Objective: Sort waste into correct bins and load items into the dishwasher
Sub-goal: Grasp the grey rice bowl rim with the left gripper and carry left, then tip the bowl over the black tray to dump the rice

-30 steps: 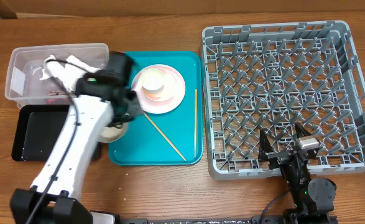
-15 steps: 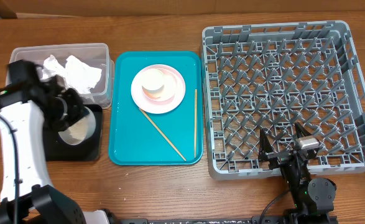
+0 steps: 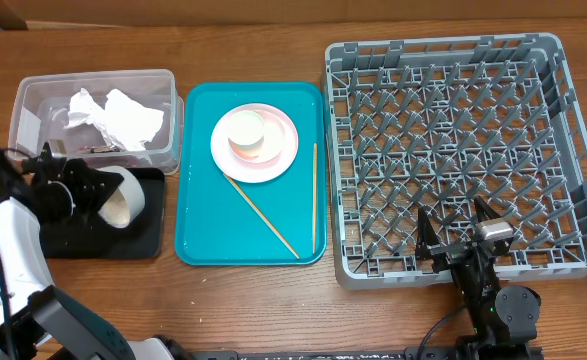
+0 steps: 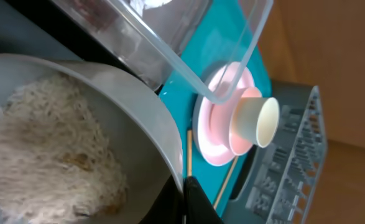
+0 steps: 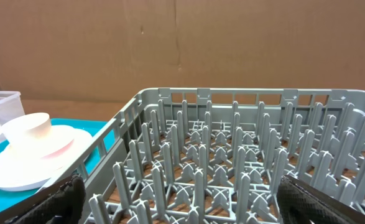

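My left gripper is shut on the rim of a pale grey bowl and holds it tipped on its side over the black tray. In the left wrist view the fingers pinch the bowl's wall, and white rice lies inside. The clear tub behind holds crumpled white napkins. A pink plate with a white cup and two chopsticks lie on the teal tray. My right gripper is open and empty over the front edge of the grey dish rack.
The teal tray sits between the bins and the rack. The rack's upright pegs fill the right wrist view, with the plate and cup to its left. A cardboard wall stands behind the table.
My left arm has swung left from the teal tray, carrying the bowl to the black tray and tipping it sideways. The right arm has not moved.
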{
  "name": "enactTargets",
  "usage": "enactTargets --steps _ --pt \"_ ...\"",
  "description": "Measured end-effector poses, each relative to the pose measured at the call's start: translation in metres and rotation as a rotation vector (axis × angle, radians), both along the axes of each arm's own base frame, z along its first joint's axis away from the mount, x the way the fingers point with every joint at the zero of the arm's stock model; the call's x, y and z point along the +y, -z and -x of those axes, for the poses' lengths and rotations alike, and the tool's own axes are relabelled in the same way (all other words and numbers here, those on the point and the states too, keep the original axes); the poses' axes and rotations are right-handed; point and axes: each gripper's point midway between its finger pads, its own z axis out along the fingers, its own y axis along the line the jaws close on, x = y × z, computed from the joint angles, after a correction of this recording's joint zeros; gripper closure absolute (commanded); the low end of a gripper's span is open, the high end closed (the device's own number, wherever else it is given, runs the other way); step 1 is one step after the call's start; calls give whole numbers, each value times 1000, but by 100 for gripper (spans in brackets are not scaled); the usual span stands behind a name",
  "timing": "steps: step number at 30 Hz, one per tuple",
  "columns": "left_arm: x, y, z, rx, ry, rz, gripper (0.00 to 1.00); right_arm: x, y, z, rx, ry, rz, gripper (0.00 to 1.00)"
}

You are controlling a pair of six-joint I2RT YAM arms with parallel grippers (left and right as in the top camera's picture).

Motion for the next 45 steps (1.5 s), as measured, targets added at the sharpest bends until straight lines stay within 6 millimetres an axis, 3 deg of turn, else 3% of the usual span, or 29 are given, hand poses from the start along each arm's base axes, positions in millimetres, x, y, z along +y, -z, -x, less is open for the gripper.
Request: enactTargets --steps 18,27,36,45 --pt "19 -26 10 -237 -53 198 96 0 0 0 0 0 0 0" --pt "31 -35 15 -294 -81 218 96 0 0 0 0 0 0 0" --pt "41 -61 21 -452 -77 262 96 0 0 0 0 0 0 0" --pt "39 -71 23 -545 -30 238 96 0 0 0 0 0 0 0"
